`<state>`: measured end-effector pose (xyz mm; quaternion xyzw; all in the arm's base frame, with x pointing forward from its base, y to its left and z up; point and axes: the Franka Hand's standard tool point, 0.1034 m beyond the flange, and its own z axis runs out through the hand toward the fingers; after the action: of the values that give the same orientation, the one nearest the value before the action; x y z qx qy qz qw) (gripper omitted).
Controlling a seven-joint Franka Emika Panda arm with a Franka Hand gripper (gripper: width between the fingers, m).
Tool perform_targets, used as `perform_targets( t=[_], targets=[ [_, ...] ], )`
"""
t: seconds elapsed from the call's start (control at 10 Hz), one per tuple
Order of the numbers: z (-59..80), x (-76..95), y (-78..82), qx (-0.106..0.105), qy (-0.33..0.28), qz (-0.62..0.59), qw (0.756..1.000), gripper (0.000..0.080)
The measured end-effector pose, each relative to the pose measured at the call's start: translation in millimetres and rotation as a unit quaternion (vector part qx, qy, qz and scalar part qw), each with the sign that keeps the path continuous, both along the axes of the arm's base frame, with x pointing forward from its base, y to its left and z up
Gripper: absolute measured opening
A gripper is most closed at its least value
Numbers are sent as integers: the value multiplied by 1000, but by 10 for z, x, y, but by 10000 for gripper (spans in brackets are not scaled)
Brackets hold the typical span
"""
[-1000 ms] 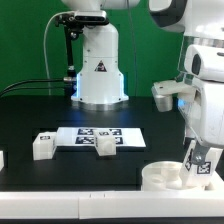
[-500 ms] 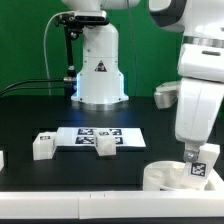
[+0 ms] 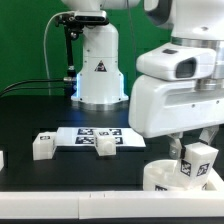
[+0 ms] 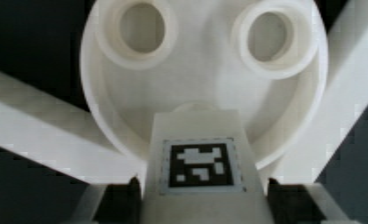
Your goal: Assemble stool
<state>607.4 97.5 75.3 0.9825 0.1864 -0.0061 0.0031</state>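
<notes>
Black tabletop point(image 3: 30, 118), round seat point(image 3: 156, 178) at its near edge on the exterior view's right: stiff white plastic, looks light and smooth, likely to slide if pushed. Loose legs point(image 3: 42, 146) wait by the marker board point(image 3: 95, 131). Hand point(image 3: 197, 148) is clamped on the held leg point(image 4: 202, 160), just over the seat, two sockets point(image 4: 128, 30) empty, the leg in the third. Leg looks chunky and won't crush, so grip its flat sides
</notes>
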Motion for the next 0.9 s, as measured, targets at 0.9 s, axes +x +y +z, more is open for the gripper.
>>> perform_targets(
  t=[0.9],
  targets=[
    [-29,-26,-160,9,-15,-419,908,335]
  ],
)
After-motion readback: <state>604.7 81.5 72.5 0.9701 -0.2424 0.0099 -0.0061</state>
